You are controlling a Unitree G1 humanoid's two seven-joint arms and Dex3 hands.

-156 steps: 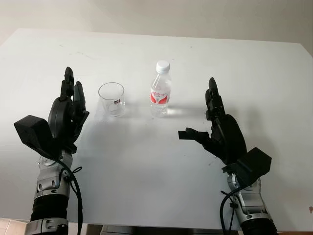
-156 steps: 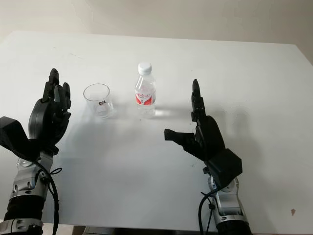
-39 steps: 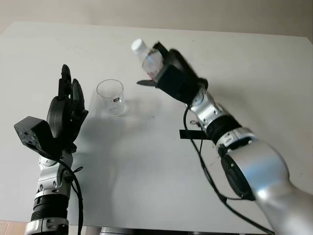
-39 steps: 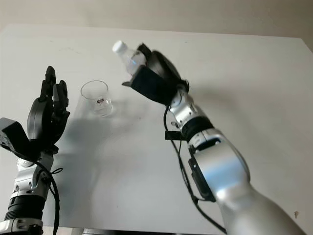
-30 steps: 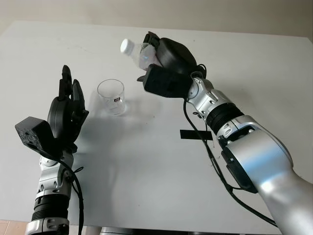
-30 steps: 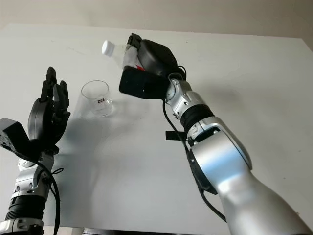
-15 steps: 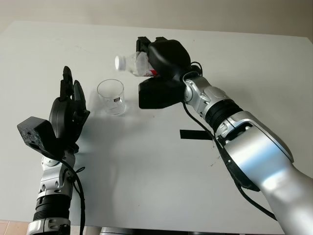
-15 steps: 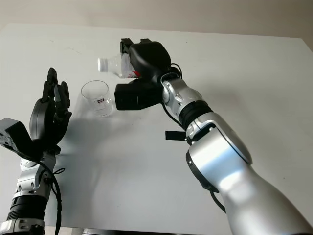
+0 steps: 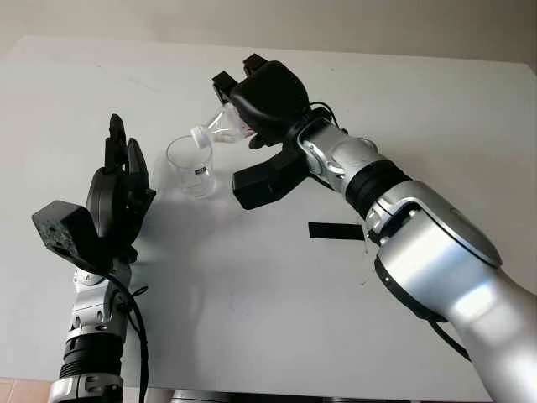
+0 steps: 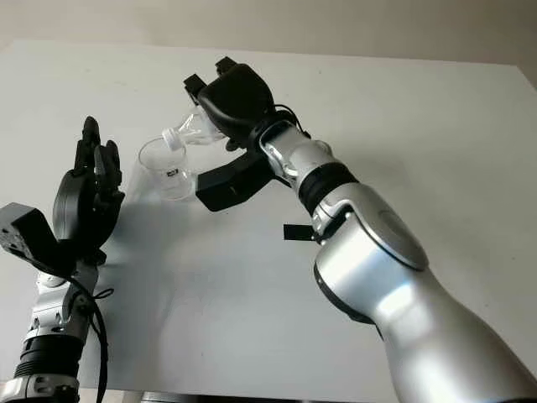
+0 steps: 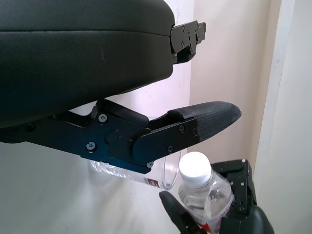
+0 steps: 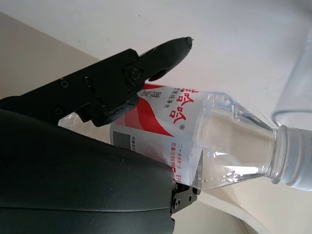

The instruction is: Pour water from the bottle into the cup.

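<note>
While the left hand stands open beside the cup, the right hand clasps the capped bottle, tilted neck-down over the cup's rim.

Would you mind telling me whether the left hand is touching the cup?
Apart: the left eye view shows bare table between the left hand and the cup.

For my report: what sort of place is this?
Probably a bare lab test bench: a plain white table by a blank wall, holding one clear cup and the bottle tilted in the right hand.

Clear bottle, red-white label, white cap; clear cup; white table.
</note>
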